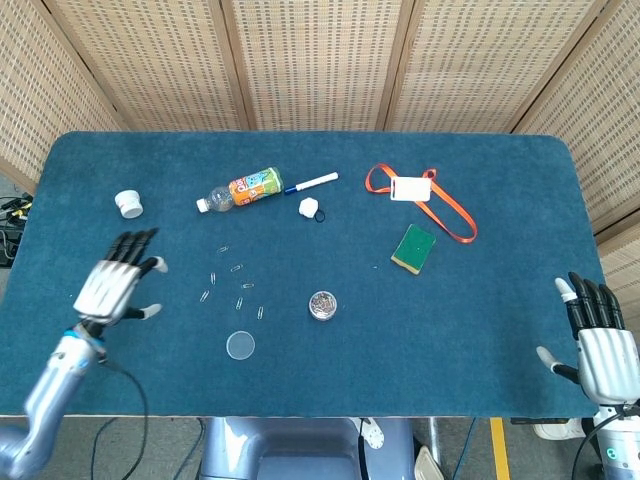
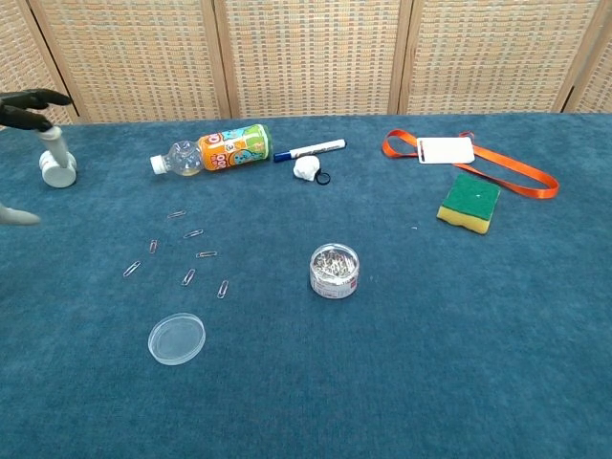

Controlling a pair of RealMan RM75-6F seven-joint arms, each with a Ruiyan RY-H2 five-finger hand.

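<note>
Hovering over the blue table [image 1: 500,200] in the head view, the left hand [image 1: 116,283] has fingers spread and holds nothing, just left of the scattered paper clips [image 1: 232,285]. The right hand [image 1: 600,350] is likewise spread and empty at the near right edge. In the chest view, only left fingertips [image 2: 33,100] show, near the white jar [image 2: 57,170].

We look down on a blue-carpeted table in front of folding screens.

The dark blue felt-covered table [image 1: 330,390] has rounded far corners and fills most of our view. Behind it stand woven rattan screen panels in light wooden frames [image 1: 315,60], running the whole back width and angling in at both sides. Below the near edge we see grey floor [image 1: 150,450] with a yellow stripe [image 1: 497,450]. The light is even and soft.
</note>
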